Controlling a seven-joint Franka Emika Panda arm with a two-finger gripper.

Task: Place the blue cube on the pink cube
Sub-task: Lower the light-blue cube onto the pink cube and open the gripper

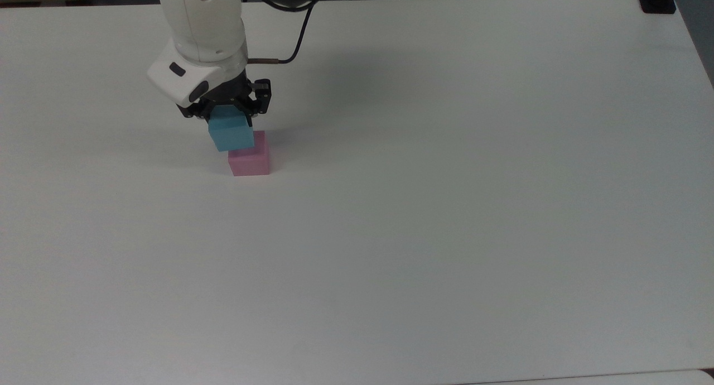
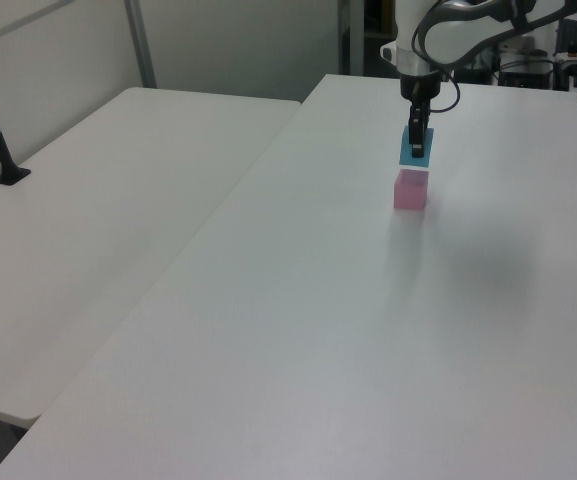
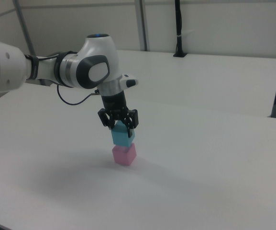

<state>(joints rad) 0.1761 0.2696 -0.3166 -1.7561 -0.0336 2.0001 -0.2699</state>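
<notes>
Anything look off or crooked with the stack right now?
Nothing damaged. The blue cube, held in the gripper, sits at the pink cube but is twisted and shifted toward the right view's left, not squarely aligned.

The top view looks steeply down on the wide white matte table (image 1: 446, 206). The left and right views look low across it from opposite ends, both sharing its arm-side edge.

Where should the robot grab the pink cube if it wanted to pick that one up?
On two opposite side faces of the pink cube, coming in from the side: they are flat and bare, while the blue cube sits over its top.
</notes>
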